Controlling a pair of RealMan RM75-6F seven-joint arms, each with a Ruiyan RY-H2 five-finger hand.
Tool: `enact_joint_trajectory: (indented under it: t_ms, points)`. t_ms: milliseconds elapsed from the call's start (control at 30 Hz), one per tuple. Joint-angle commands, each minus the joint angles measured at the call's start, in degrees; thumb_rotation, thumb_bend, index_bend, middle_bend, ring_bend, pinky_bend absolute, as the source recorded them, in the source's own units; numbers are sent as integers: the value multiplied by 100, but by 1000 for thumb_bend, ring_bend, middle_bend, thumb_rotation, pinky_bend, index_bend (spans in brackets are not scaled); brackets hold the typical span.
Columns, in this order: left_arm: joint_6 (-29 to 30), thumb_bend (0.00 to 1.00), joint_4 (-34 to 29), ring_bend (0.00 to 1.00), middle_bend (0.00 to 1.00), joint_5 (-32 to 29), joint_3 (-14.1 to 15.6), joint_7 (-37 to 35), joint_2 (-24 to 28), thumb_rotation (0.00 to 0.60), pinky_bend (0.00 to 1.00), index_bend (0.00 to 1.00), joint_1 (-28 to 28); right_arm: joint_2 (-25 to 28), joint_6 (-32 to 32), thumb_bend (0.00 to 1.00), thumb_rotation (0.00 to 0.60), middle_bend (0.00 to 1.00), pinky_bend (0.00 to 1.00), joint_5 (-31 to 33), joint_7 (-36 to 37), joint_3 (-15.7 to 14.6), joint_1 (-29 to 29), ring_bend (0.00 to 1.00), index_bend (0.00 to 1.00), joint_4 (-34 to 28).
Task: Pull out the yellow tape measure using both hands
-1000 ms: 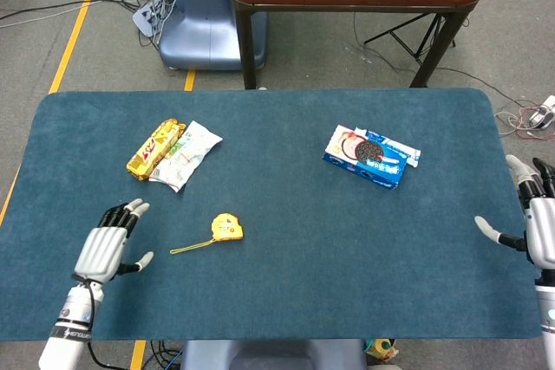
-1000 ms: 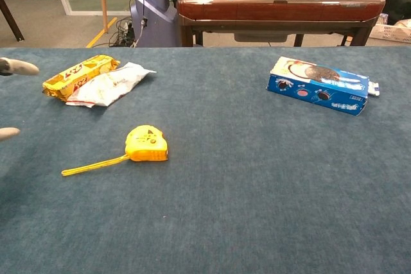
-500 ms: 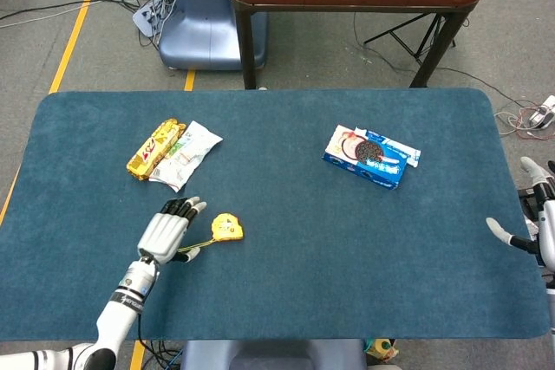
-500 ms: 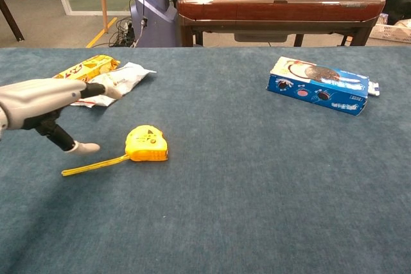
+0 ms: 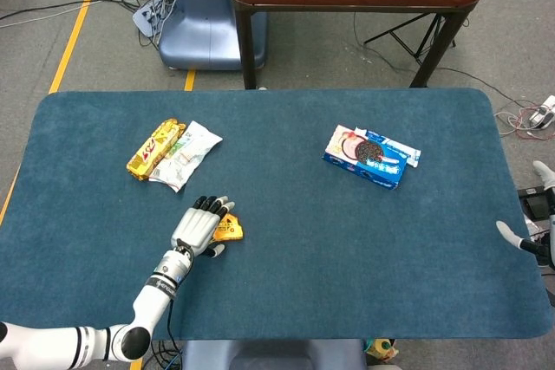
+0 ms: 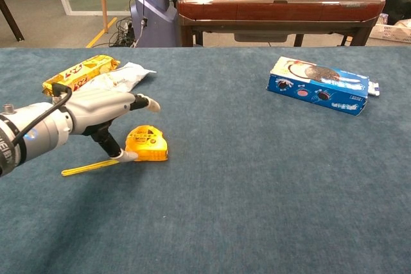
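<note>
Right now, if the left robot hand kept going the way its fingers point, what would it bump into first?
Probably the yellow tape measure: the left robot hand hovers over it, thumb at its side.

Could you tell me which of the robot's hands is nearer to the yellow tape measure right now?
Left. The left hand hovers right over the yellow tape measure, thumb at its case; the right hand is off at the table's far right edge.

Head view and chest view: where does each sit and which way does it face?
Head view: high, looking down on the blue table; shows left hand and arm over the yellow tape measure, right hand at the edge.
Chest view: low, facing forward across the table; shows only the left hand.
Shared: tape measure, cookie box, snack packets.
</note>
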Motion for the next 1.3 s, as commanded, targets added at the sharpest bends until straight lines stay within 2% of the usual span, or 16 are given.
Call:
enact_joint_trajectory:
  t_ms: [33,500,867,1300]
  points:
    - [-42,234,111,63,79,-138,18,59,-72,573,67,118,-100,-6,-3,235,600,197,73,11,22,3,-18,71,115,20]
    - [-131,233,765,63,104,-417,-47,-288,-350,600,67,162,-321,-33,-11,235,600,197,72,101,102,37,-103,71,115,138]
    - [-145,233,785,72,141,-435,88,-332,-371,600,67,202,-402,-53,-51,235,600,197,73,117,166,38,-152,71,115,223]
    - [-136,233,1004,125,232,-595,76,-318,-516,600,67,277,-537,-39,-80,236,600,197,73,173,186,36,-215,71,115,267]
